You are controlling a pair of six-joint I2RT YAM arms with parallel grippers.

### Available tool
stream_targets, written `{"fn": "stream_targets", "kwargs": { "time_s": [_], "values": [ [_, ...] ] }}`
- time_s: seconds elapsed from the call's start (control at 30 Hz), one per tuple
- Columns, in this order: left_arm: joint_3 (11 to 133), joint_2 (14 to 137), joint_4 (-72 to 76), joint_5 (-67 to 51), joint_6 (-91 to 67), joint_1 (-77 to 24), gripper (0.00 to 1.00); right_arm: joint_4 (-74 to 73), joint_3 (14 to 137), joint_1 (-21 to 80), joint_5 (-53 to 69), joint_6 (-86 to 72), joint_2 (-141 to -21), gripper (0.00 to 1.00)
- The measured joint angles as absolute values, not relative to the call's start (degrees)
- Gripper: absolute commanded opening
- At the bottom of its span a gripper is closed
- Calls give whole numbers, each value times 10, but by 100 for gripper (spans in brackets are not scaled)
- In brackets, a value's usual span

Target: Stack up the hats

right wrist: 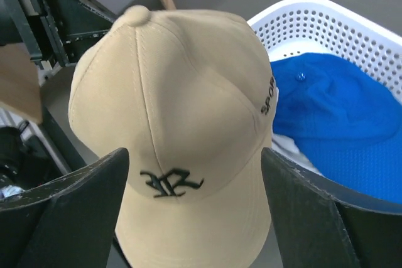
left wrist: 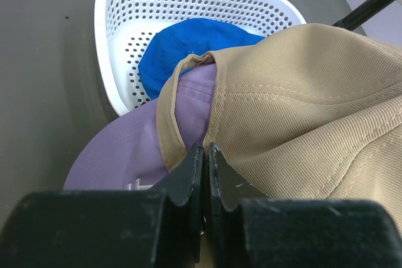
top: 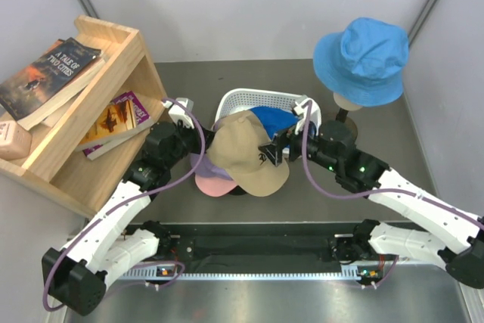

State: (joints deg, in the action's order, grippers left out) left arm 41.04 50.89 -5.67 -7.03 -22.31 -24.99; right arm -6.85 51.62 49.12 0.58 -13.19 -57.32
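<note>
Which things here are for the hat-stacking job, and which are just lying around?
For the job:
tan cap
lavender cap
pink cap
royal blue cap

Just lying about:
white basket
books
wooden shelf
blue bucket hat on its stand

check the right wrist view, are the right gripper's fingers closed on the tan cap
No, the right gripper is spread wide, its fingers either side of the tan cap with gaps showing.
</note>
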Motion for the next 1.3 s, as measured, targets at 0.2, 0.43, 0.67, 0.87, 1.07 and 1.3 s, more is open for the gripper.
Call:
{"fn": "stream_targets", "kwargs": {
  "time_s": [0.2, 0.43, 0.67, 0.87, 1.07, 1.3],
  "values": [
    [410, 509, -57, -66, -223, -250, 1, -4, 380, 491, -22, -261, -465, 82],
    [410, 509, -58, -66, -223, -250, 0, 64, 221, 493, -46, -419, -377, 81],
    [410, 507, -61, -64, -223, -250, 0, 100, 159, 499, -62, -519, -322, 80],
    [410, 507, -61, -64, -223, -250, 0, 160, 126, 508, -60, -567, -347, 79],
    [410, 503, -65, -62, -223, -250, 0, 190, 124, 528, -67, -590, -375, 78],
    [410, 503, -66, -62, -223, -250, 0, 162, 117, 569, -135, -622, -334, 78]
  ]
}}
